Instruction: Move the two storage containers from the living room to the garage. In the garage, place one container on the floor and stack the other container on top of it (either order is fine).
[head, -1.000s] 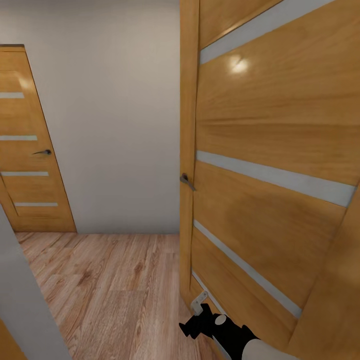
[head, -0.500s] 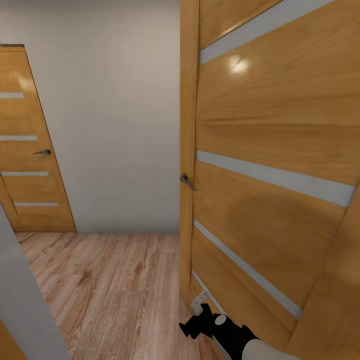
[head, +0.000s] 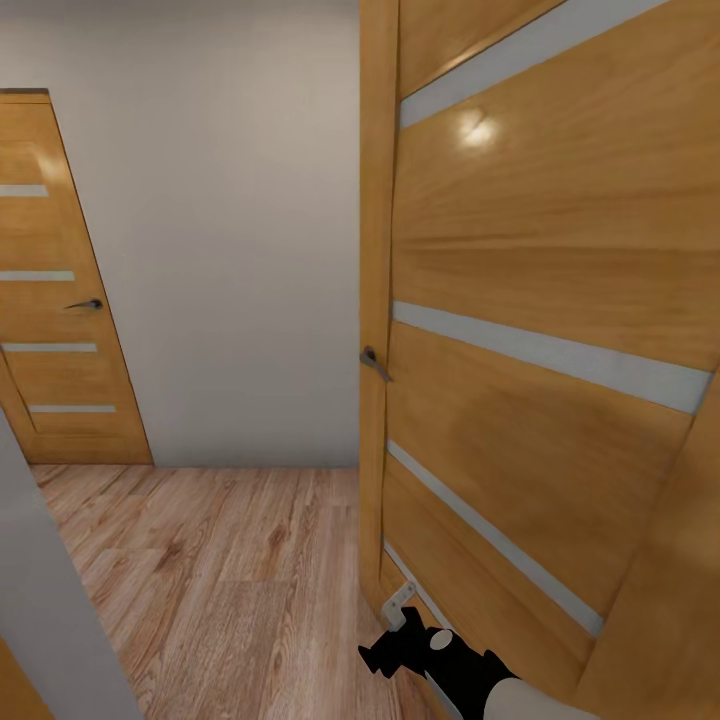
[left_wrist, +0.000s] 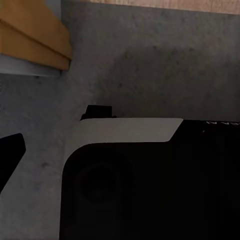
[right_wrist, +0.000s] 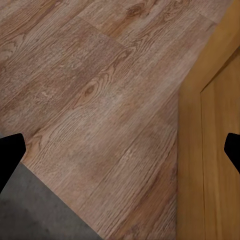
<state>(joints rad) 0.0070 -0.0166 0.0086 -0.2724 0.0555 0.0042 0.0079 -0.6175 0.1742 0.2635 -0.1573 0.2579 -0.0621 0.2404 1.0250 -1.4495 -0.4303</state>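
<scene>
The two storage containers are out of view. My right gripper (head: 398, 640) hangs low beside the foot of an open wooden door, over light wood planks. In the right wrist view the right gripper (right_wrist: 120, 152) is open, one black fingertip (right_wrist: 10, 155) at each edge and nothing between them. The left gripper (left_wrist: 120, 155) looks open and empty, with one fingertip (left_wrist: 10, 157) showing. It hangs over dark grey concrete floor (left_wrist: 150, 60), right by my own black and white body (left_wrist: 150, 175).
An open wooden door (head: 550, 350) with a handle (head: 374, 362) stands close on the right. A closed door (head: 60, 300) is at the far left, with a grey wall (head: 230, 250) between them. A wall corner (head: 50, 600) juts in at lower left. Concrete meets planks (right_wrist: 40, 210) underfoot.
</scene>
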